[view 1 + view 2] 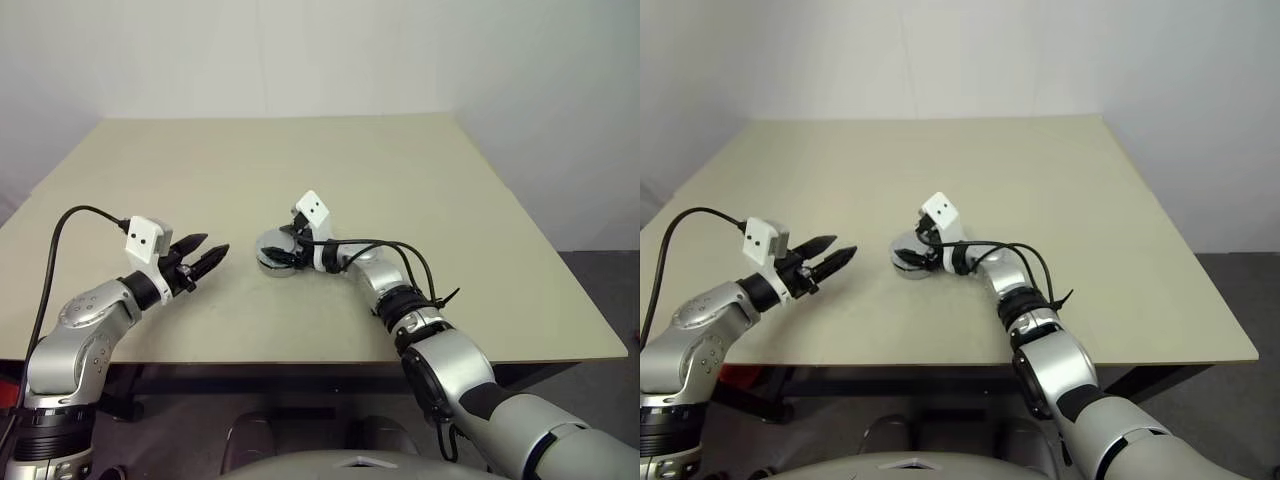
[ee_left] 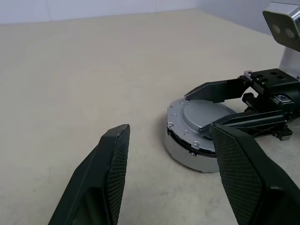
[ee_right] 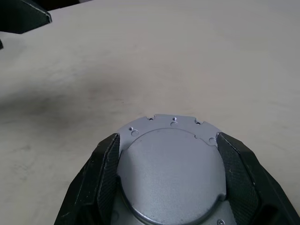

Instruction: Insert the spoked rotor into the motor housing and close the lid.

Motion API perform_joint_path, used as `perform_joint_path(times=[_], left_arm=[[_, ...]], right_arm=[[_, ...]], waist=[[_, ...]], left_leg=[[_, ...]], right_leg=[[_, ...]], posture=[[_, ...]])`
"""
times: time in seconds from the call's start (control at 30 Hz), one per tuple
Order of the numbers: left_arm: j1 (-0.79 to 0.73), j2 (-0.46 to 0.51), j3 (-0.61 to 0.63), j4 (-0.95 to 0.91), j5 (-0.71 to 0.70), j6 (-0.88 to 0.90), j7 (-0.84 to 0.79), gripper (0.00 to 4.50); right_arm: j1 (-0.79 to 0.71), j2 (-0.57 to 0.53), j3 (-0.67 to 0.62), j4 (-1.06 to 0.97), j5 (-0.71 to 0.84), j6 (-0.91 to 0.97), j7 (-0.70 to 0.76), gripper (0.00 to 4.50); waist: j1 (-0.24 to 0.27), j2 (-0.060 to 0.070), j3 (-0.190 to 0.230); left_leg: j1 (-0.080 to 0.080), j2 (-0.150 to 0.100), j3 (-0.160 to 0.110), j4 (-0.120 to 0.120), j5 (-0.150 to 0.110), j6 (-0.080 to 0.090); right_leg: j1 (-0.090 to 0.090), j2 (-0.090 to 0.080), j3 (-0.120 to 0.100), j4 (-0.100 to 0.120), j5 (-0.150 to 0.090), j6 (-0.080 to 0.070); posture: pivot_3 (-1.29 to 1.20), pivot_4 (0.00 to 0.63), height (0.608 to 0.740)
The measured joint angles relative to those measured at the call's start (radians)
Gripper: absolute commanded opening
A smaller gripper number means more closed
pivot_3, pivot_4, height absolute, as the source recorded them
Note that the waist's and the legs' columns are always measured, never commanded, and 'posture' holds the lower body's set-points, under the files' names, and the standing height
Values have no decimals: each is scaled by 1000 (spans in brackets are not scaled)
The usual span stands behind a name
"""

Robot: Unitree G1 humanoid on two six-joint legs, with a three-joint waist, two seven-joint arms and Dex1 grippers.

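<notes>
Lid (image 3: 171, 173) lies closed flat over the motor housing (image 2: 180, 151), silvery-white face up, with small holes along its notched rim. The assembly rests on the beige table (image 1: 400, 180), near the table's middle and toward its near edge. The spoked rotor cannot be made out with the lid shut.

Right gripper (image 1: 285, 248) reaches over the assembly from the robot's right. Its two black fingers (image 3: 105, 168) stand on opposite sides of the lid, spread as wide as the disc and close against its rim; whether they press it cannot be told, and the unit sits on the table, not lifted.

Left gripper (image 1: 208, 253) hangs above the table to the left of the housing, apart from it and pointing toward it. Its jaws are released, with a clear gap between the fingertips (image 2: 117, 140), and hold nothing.
</notes>
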Motion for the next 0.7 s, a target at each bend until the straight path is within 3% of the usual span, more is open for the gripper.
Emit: perform_joint_path(times=[0.7], left_arm=[[6, 0, 0, -9, 0, 0, 16, 2886]], right_arm=[[-5, -1, 10, 43, -55, -74, -1, 3153]], waist=[[0, 0, 0]], left_leg=[[2, 0, 1, 0, 0, 0]], right_leg=[[2, 0, 1, 0, -2, 3]], posture=[[0, 0, 740]])
